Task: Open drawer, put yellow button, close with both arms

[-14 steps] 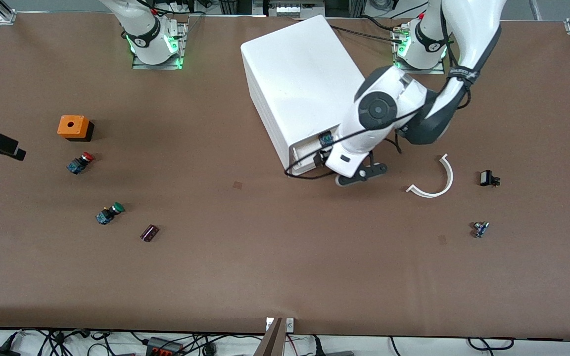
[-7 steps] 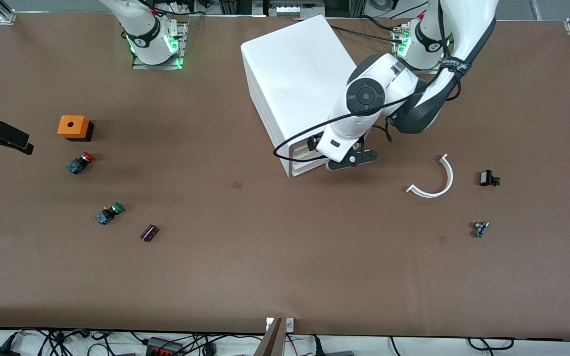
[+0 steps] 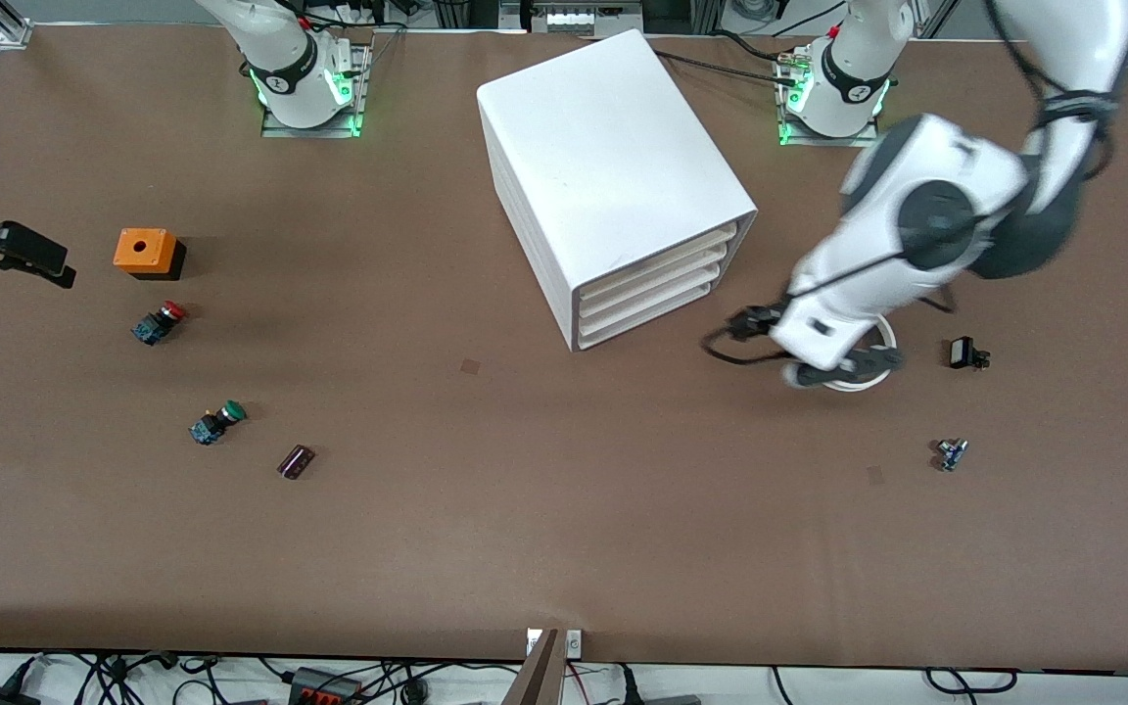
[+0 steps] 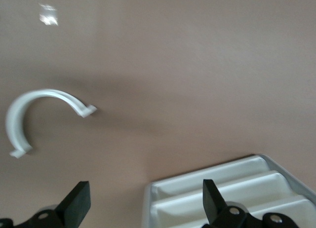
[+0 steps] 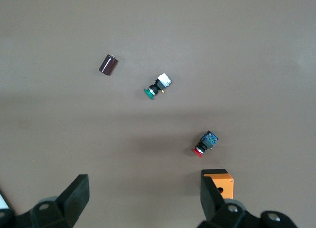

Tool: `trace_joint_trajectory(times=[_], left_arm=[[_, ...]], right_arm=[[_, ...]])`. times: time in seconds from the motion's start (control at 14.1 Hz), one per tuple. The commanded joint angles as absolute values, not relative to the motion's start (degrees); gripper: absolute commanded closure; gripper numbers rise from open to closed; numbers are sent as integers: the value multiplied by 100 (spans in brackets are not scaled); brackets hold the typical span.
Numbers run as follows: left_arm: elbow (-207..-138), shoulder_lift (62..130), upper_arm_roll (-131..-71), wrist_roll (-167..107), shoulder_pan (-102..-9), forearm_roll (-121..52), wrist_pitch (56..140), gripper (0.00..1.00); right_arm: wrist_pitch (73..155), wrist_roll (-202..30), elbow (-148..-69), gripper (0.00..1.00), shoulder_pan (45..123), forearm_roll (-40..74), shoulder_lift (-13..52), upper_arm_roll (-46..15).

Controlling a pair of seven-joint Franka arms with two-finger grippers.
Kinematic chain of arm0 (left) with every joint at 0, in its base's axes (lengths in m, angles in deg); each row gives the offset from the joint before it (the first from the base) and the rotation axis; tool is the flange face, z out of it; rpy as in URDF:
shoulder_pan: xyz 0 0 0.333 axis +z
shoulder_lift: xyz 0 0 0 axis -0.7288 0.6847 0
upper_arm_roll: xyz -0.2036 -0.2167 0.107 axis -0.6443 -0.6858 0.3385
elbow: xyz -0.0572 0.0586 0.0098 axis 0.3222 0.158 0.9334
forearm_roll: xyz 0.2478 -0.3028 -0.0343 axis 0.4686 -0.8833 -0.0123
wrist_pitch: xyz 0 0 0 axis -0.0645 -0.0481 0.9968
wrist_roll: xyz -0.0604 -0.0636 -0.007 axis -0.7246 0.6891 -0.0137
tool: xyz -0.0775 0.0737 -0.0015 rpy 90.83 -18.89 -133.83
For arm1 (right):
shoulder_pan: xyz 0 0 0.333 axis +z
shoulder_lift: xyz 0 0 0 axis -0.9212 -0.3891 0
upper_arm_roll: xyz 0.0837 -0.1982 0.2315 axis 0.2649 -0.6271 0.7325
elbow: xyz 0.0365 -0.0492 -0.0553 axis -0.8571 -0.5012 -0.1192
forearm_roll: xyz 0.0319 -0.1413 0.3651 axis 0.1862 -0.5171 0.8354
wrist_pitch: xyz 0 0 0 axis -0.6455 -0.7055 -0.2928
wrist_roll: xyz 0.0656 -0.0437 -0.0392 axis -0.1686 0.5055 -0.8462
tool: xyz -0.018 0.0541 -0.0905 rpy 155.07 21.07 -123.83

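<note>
The cabinet (image 3: 613,176) stands at the table's (image 3: 564,509) middle, its four drawers all pushed in; the top drawer (image 3: 657,257) is closed. The left gripper (image 4: 143,208) hangs released, fingers (image 4: 76,203) spread, over the white curved strip (image 3: 863,377), at about four o'clock from the cabinet in the front view. The right gripper (image 5: 143,203) hangs released and empty at the right arm's end, above the orange box (image 3: 145,251), red button (image 3: 159,322) and green button (image 3: 217,422). No yellow button shows.

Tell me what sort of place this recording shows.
Probably a robotics lab bench: a brown-covered table with two arm bases bolted along one edge, a white drawer cabinet, and scattered push-button switches like the red-capped one.
</note>
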State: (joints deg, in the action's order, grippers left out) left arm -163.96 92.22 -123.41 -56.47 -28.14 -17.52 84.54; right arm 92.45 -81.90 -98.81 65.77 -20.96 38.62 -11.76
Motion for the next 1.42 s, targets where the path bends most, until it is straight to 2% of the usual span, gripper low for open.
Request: trace_joint_trajectory(times=[0.0,0.14,0.28,0.5,0.78,0.92,1.07,1.21,1.35], left_arm=[[-15925,9175,-12447,-4686,-2342,-1329,7825,0],[-15450,9192,-12439,-3851,-2035,-1257,7210,0],[-15378,9010,-12299,-2877,-1831,-1283,7075,0],[-15561,8263,-10485,-1906,-2794,-1921,7049,0],[-15974,7734,-8664,-1606,-4174,-2373,7110,0],[-16168,7550,-8318,-1606,-4562,-2373,7241,0],[-16510,7357,-8097,-1632,-4739,-2382,7758,0],[-16861,7076,-8088,-1623,-4749,-2373,7901,0],[-16933,7039,-8158,-1606,-4662,-2391,7805,0]], right_arm=[[9611,-8284,-10634,0,6622,-2169,4378,-1202],[9629,-8284,-10608,0,6622,-2186,4378,-1201],[9646,-8292,-10582,0,6614,-2186,4378,-1201],[9541,-8293,-10529,0,6614,-2178,4396,-1219],[9277,-8240,-10572,0,6605,-2125,4439,-1219],[9321,-8205,-10608,0,6605,-2098,4475,-1219],[9339,-8205,-10625,0,6614,-2098,4475,-1219],[9435,-8240,-10713,0,6605,-2090,4475,-1219],[9444,-8240,-10792,0,6605,-2090,4536,-1219]])
